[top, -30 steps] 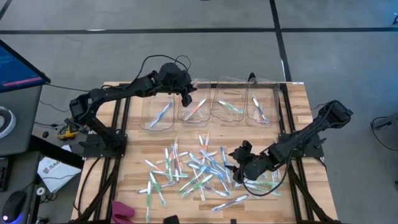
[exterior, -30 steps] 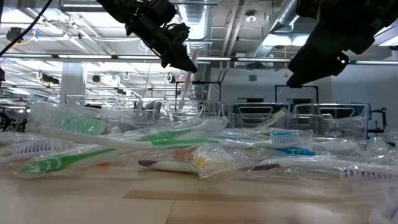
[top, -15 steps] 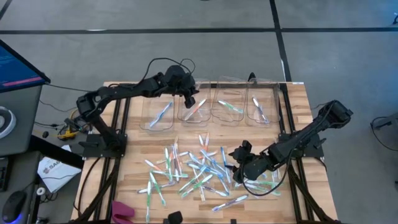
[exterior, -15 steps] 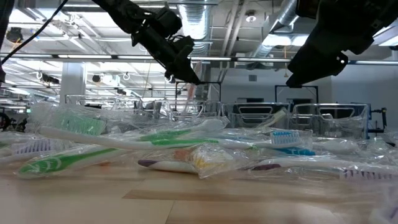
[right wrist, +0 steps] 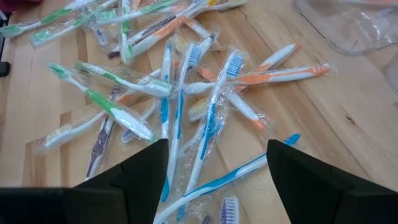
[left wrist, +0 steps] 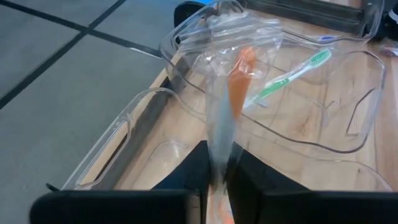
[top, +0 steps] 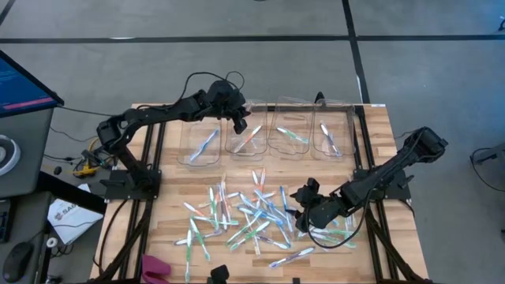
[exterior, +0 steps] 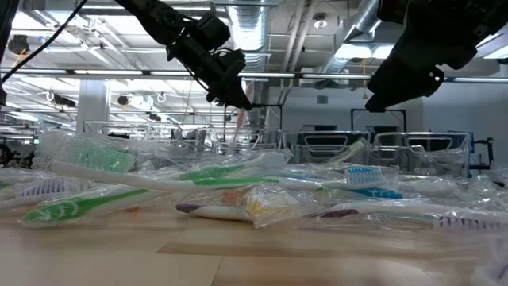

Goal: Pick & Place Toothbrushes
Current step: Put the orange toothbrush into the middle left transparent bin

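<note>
Several wrapped toothbrushes point(top: 245, 217) lie heaped on the wooden table, also seen in the right wrist view as a pile point(right wrist: 186, 93). My left gripper point(top: 238, 124) hovers over the second clear bin from the left point(top: 246, 140), shut on an orange toothbrush in its clear wrapper point(left wrist: 236, 87). My right gripper point(top: 303, 203) hangs open above the right side of the pile, its fingers point(right wrist: 143, 177) spread wide and touching nothing. The bins hold a blue point(top: 207, 143), an orange, a green point(top: 293, 136) and a purple point(top: 330, 140) toothbrush. My left gripper pinches the wrapped orange toothbrush between its two fingers at the handle end point(left wrist: 217, 168). The fingers point down and toward the right. The toothbrush is lifted clear and sticks out past the fingertips, its wrapped head end point(left wrist: 245, 59) over the bin.
A row of clear bins point(top: 290, 134) lines the far side of the table. Black frame rails point(top: 359, 158) run along both sides. Bare wood point(top: 237, 170) lies between bins and pile. A pink object point(top: 156, 268) sits at the near left edge.
My left gripper has come down toward the second bin and shifted slightly to the right, still shut on the orange toothbrush, which now hangs lower at the bin rims. My right gripper has kept still.
</note>
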{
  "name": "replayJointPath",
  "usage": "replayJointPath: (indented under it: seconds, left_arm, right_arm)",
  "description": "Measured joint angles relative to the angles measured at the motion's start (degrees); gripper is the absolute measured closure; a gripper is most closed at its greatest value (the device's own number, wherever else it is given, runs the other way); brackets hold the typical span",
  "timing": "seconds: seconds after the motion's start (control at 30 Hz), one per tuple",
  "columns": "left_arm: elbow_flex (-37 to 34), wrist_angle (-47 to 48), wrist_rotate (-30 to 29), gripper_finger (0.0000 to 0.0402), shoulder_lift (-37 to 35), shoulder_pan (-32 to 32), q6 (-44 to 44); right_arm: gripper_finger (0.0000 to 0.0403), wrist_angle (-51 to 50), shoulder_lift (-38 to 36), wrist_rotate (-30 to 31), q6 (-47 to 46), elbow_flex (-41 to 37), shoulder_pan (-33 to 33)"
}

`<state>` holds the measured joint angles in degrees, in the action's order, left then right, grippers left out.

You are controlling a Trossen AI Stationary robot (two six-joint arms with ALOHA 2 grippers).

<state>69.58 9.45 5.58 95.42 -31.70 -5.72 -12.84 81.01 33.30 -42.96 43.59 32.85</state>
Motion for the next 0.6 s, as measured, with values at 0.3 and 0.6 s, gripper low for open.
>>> replayJointPath:
  seconds: [0.3, 0.6]
  left_arm:
    - [0.0, 1.09, -3.5, 0.0354, 0.0, 0.0, 0.02]
    - [0.0, 2.07, -6.62, 0.031, 0.0, 0.0, 0.02]
  right_arm:
    - [0.0137, 0.0, 0.0, 0.0, -0.01, 0.0, 0.02]
    - [0.0137, 0.0, 0.0, 0.0, 0.0, 0.0, 0.02]
